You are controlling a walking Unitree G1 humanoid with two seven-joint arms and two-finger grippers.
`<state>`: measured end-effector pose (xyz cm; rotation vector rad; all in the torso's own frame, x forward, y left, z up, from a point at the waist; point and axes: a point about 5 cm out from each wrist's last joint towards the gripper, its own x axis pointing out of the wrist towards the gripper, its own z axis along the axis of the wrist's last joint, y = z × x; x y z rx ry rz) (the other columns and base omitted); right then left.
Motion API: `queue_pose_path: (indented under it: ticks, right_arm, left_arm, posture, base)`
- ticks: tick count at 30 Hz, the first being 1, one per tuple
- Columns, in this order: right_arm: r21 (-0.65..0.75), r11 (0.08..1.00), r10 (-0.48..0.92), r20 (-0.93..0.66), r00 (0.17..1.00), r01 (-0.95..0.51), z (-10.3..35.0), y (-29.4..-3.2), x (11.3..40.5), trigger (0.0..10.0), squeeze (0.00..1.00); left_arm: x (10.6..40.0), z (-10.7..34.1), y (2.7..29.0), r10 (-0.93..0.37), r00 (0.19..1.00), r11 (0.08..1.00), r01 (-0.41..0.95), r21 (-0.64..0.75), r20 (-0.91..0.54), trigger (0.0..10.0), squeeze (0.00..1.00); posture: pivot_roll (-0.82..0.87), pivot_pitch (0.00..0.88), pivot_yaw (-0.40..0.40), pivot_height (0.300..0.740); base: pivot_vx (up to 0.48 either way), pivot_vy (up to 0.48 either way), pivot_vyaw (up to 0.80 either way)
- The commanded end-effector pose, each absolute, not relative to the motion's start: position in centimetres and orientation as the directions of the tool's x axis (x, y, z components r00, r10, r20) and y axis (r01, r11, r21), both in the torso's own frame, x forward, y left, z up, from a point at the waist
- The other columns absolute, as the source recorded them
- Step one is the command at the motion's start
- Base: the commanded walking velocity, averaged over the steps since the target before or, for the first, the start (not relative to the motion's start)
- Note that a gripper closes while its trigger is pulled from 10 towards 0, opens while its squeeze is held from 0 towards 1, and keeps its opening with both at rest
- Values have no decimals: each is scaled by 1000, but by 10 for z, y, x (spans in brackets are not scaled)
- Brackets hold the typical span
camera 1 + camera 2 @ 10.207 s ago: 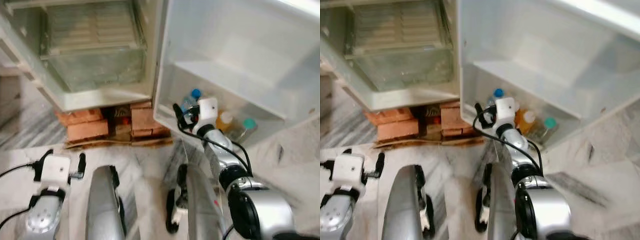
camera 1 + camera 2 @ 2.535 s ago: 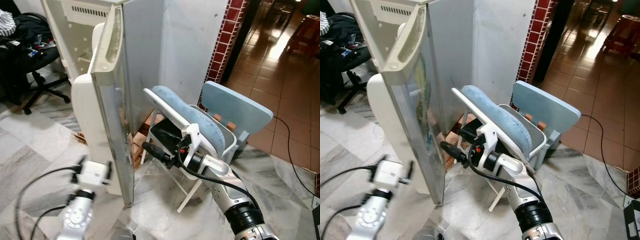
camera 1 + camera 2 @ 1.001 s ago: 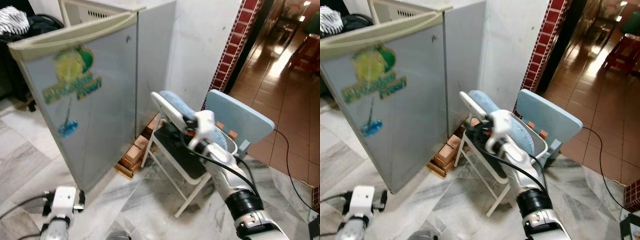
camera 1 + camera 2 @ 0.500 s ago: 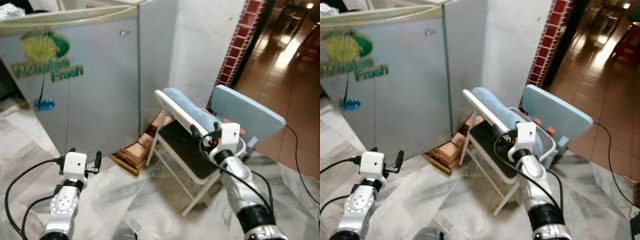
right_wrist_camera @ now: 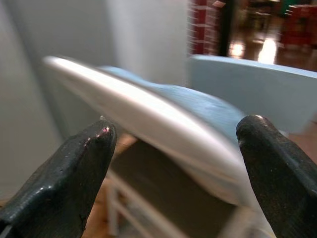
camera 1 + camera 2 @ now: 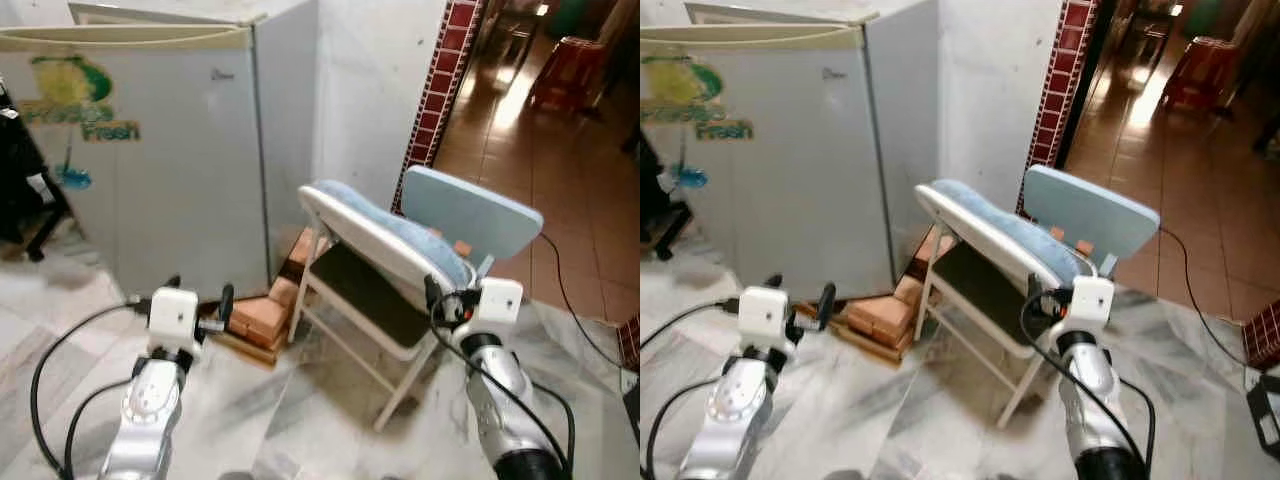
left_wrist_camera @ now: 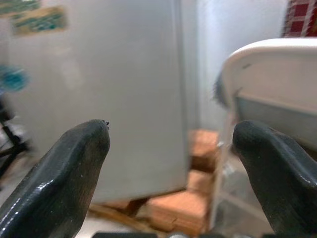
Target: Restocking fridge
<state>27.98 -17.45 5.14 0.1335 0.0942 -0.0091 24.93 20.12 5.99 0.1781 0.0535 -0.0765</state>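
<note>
Fridge (image 6: 150, 150) far left, door shut, so I judge restocking done or paused. Left gripper (image 6: 197, 300) and right gripper (image 7: 168, 144) both wide, empty. Chair (image 6: 400, 270) near right; contents unseen.

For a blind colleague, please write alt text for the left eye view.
A closed grey fridge stands on bricks beside a white folding chair. In front, the left gripper and right gripper are both open and empty.
</note>
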Motion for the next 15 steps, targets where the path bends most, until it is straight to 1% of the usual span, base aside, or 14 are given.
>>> queue_pose_path:
  ticks: [1, 3, 4, 6, 8, 13, 15]
  right_arm:
    - [120, 992, -22, -54, 998, 28, 62, -180, 284, 10000, 0]
    - [73, 996, -56, -52, 997, 59, 64, -184, 284, 10000, 0]
    - [73, 996, -56, -52, 997, 59, 64, -184, 284, 10000, 0]
    - [72, 995, -72, -55, 996, 75, 65, -186, 285, 10000, 0]
    - [78, 993, -79, -55, 995, 84, 66, -187, 285, 10000, 0]
    - [85, 991, -103, -56, 993, 108, 69, -188, 284, 10000, 0]
    - [34, 989, -144, -67, 987, 147, 68, -189, 283, 10000, 0]
  left_arm:
    - [252, 64, 203, -82, 995, 980, 92, 176, -62, 10000, 0]
    - [253, 65, 212, -110, 990, 972, 126, 200, -90, 10000, 0]
    - [253, 65, 212, -110, 990, 972, 126, 200, -90, 10000, 0]
    - [253, 66, 215, -116, 985, 983, 132, 125, -127, 10000, 0]
    - [253, 67, 215, -121, 985, 983, 137, 126, -126, 10000, 0]
    - [250, 71, 212, -128, 983, 981, 145, 126, -134, 10000, 0]
    - [245, 77, 202, -161, 980, 979, 174, 105, -119, 10000, 0]
  posture:
    - [23, 0, -26, 740]
    - [24, 0, -28, 740]
    - [24, 0, -28, 740]
    - [23, 0, -27, 740]
    - [23, 0, -28, 740]
    - [25, 0, -30, 740]
    - [29, 0, -29, 740]
  base:
    - [0, 480, 0]
    - [0, 480, 0]
    - [0, 480, 0]
    - [0, 480, 0]
    - [0, 480, 0]
    - [0, 480, 0]
    - [0, 480, 0]
